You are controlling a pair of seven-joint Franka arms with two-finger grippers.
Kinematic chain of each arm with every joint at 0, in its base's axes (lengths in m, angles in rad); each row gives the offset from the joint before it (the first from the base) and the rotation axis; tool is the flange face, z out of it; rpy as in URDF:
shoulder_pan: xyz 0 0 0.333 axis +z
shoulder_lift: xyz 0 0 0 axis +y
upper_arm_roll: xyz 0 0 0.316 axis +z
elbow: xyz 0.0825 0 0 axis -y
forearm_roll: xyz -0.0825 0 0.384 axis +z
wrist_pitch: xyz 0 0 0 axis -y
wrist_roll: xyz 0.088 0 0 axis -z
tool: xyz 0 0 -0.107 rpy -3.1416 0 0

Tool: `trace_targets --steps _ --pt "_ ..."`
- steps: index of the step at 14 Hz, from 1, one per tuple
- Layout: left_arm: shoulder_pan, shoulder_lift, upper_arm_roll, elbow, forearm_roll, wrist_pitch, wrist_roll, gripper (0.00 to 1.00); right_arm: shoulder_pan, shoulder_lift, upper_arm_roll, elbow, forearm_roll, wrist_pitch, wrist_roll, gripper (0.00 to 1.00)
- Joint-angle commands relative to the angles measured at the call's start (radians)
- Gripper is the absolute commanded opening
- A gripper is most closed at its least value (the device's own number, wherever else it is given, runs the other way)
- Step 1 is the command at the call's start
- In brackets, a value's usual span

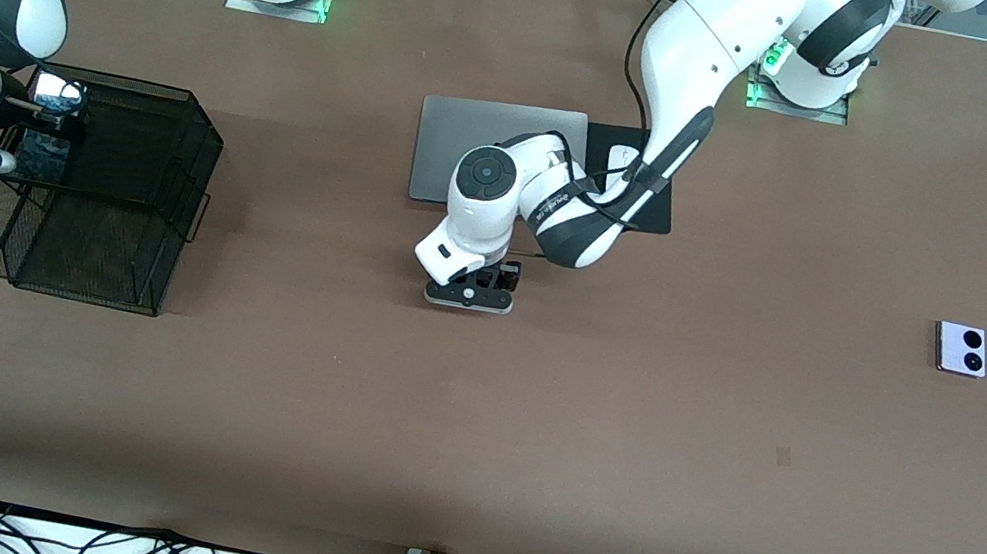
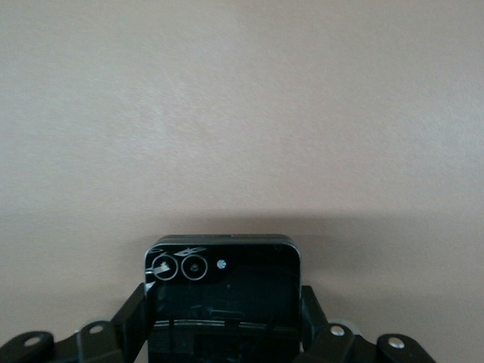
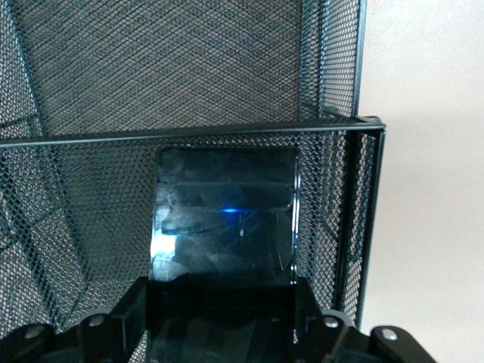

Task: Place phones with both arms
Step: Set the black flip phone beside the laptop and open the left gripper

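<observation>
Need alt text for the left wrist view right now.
The left gripper is shut on a small squarish black folded phone, its two camera lenses facing the viewer. Bare brown table fills everything else.

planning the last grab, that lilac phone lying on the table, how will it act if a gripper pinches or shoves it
The lilac phone looks like a rigid square slab, so it probably won't flex when pinched. It lies flat on the bare table, so a push would likely slide it rather than tip or roll it. Its smooth casing and two lenses suggest it could slip in the fingers and may scratch.
</observation>
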Motion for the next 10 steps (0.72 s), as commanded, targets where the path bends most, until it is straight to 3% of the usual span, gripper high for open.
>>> trace_targets --steps 1,3,4,5,6,7,10 --pt "-0.012 0.038 0.018 0.071 -0.012 0.003 0.049 0.25 -0.005 0.003 -0.004 0.004 0.042 0.007 -0.024 0.08" --pt "-0.012 0.059 0.018 0.091 -0.012 0.008 0.054 0.27 -0.005 0.011 -0.004 0.006 0.062 0.007 -0.024 0.11" --pt "-0.012 0.064 0.019 0.092 -0.012 0.011 0.054 0.32 -0.005 0.014 -0.004 0.007 0.065 0.007 -0.024 0.20" --pt "-0.011 0.064 0.019 0.092 -0.012 0.016 0.054 0.44 -0.005 0.015 -0.004 0.007 0.066 0.007 -0.024 0.41" --pt "-0.011 0.064 0.019 0.092 -0.012 0.016 0.052 0.69 -0.005 0.015 -0.004 0.007 0.066 0.007 -0.024 0.65" --pt "-0.011 0.064 0.019 0.092 -0.012 0.017 0.049 1.00 -0.005 0.014 -0.004 0.009 0.066 0.007 -0.023 0.70" --pt "-0.011 0.061 0.019 0.091 -0.015 0.016 0.039 1.00 -0.005 0.014 -0.004 0.012 0.066 0.007 -0.023 0.92"
